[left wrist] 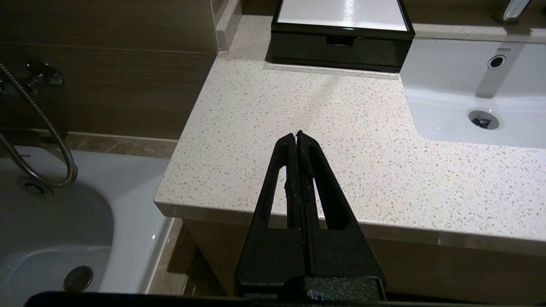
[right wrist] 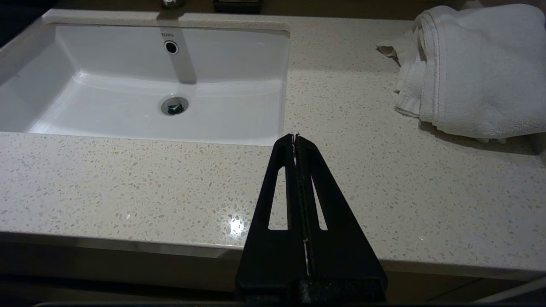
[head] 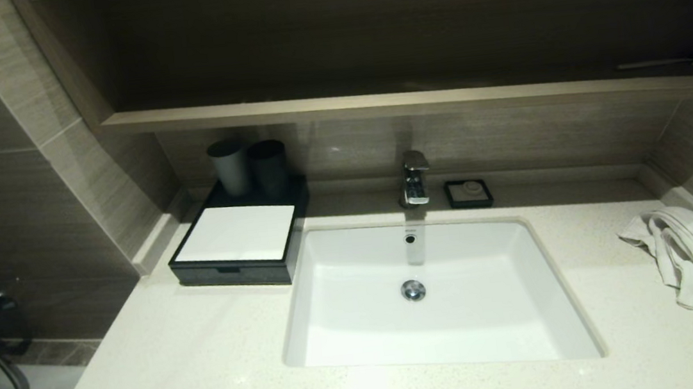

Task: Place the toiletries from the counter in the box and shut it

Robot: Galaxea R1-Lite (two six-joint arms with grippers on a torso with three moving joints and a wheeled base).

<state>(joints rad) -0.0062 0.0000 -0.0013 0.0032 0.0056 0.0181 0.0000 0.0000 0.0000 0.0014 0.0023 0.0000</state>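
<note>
Bathtub point(left wrist: 51, 230) only beside left gripper point(left wrist: 297, 133), jaws together

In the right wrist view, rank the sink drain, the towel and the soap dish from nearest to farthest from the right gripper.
From the shut right gripper, parked at the counter's front edge:
1. Sink drain, in the basin, on the left-arm side.
2. Towel, on the counter at the opposite side; close to the drain's distance, hard to call.
3. Soap dish, by the back wall.

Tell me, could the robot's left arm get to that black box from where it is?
Probably yes: only bare counter lies between the shut left gripper and the box, whose drawer front faces it.
</note>
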